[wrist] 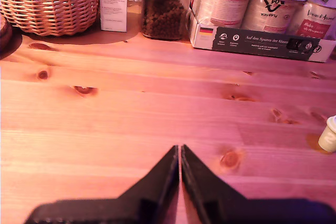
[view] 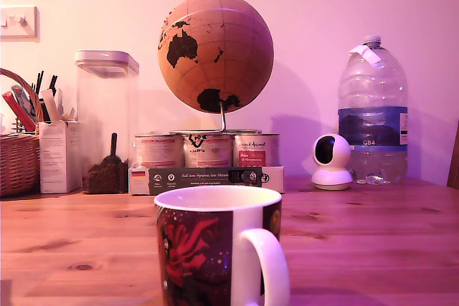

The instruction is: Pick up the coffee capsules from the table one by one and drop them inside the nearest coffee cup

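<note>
One coffee capsule stands on the wooden surface at the wrist view's far right edge, well apart from the gripper, whose jaws are pressed together, empty. Nearest the exterior camera sits the flowered coffee cup.

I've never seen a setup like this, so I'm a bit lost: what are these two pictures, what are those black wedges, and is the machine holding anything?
The exterior view comes from a fixed camera at table height, behind the flowered coffee cup. The wrist view comes from a camera on the robot arm. The two black wedges are its gripper, pressed shut with nothing between them. On the wooden table sit a wicker basket, printed tin cans in a tray, and one small pale coffee capsule at the picture's edge. The globe and water bottle show only in the exterior view.
</note>
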### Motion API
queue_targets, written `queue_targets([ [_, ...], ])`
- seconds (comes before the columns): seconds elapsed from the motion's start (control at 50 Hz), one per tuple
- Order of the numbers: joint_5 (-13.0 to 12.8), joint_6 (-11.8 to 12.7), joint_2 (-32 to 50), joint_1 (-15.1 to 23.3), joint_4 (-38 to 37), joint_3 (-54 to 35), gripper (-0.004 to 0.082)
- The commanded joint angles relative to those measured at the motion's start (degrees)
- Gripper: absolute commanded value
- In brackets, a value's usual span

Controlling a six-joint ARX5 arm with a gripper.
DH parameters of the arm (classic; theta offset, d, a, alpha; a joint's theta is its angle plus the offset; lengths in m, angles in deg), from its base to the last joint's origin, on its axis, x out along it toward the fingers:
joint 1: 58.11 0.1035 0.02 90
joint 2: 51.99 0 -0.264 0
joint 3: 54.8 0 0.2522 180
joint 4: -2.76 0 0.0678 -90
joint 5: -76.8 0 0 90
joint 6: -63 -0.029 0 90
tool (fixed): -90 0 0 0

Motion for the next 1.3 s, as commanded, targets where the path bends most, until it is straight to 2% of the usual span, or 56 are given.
queue_targets([
  [0.0,-0.20,-0.28,-0.39,0.26,-0.59,-0.96,-0.0011],
  [0.5,1.01,-0.28,-0.39,0.26,-0.61,-0.96,-0.0011],
  [0.64,2.71,-0.37,-0.39,0.26,-0.76,-0.96,-0.0011],
  [0.92,8.81,-1.90,-0.39,0.24,-1.29,-0.96,-0.0011],
  [1.04,11.69,-3.37,-0.39,0.07,-1.36,-0.96,-0.0012],
  [1.28,14.53,-4.85,-0.42,-1.49,-1.64,-0.96,-0.0016],
])
